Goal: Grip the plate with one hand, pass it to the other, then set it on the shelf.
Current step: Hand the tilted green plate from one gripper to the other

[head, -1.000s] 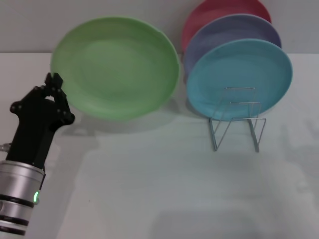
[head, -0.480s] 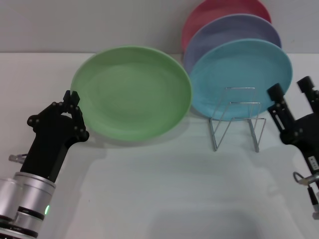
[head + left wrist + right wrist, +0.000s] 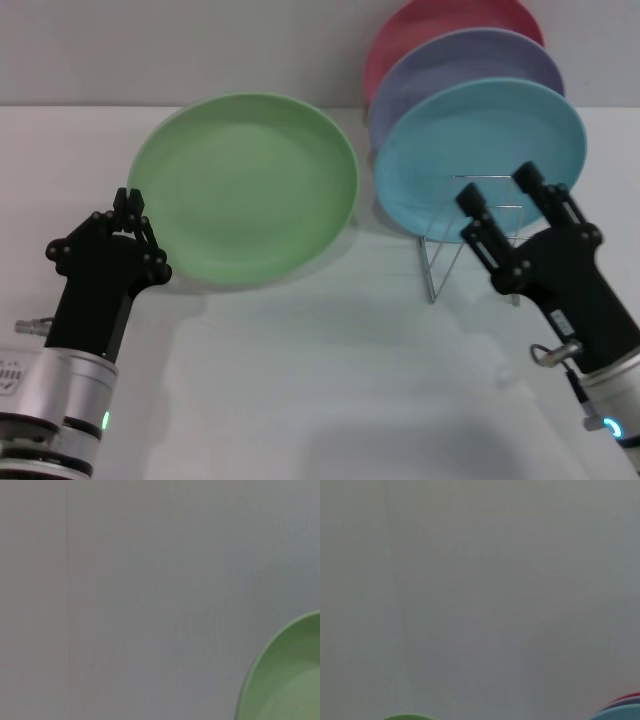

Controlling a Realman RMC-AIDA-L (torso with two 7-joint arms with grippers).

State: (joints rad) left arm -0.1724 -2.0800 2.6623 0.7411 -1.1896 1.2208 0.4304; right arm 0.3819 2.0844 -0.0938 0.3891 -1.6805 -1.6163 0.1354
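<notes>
Between the two pincers: light-green plate (image 3: 245, 185), held up off the tabletop (image 3: 330, 370). Left pincer (image 3: 130, 200) clamped on its near-left rim. Right pincer (image 3: 500, 195), fingers apart, holds nothing; plate's free edge lies to its left. Wire rack (image 3: 475, 240) just behind right pincer.

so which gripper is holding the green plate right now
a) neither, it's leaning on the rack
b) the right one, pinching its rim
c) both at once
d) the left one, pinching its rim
d) In the head view the left gripper is shut on the near-left rim of the green plate, while the right gripper stands open in front of the wire rack and the turquoise plate, clear of the green plate.
</notes>
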